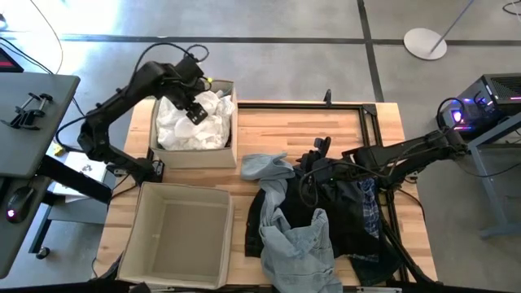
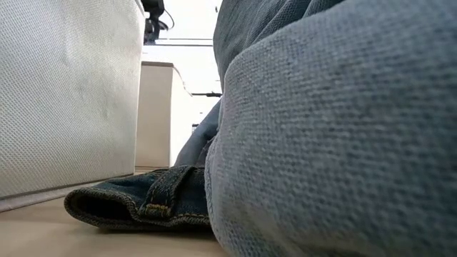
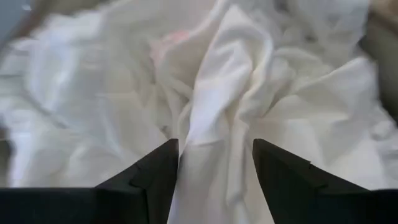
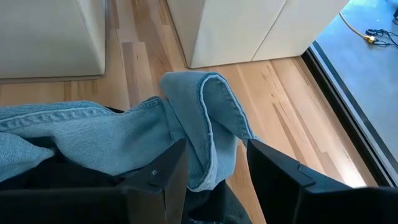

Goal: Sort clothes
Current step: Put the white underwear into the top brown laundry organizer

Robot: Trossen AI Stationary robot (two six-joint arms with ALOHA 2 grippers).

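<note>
High view: white clothes [image 1: 195, 122] fill the far bin [image 1: 194, 155]. Left gripper [image 1: 195, 110] sits over that bin, jaws parted around a white fold without clamping it. Beside the bin, pale denim [image 1: 297, 240] and dark garments [image 1: 346, 207] are piled; right gripper [image 4: 214, 180] there, jaws partly open above a denim fold.

Two dark jointed arms, black cables looped alongside; left pincer [image 1: 194, 107] with blocky black wedge fingers [image 3: 152, 177].
</note>
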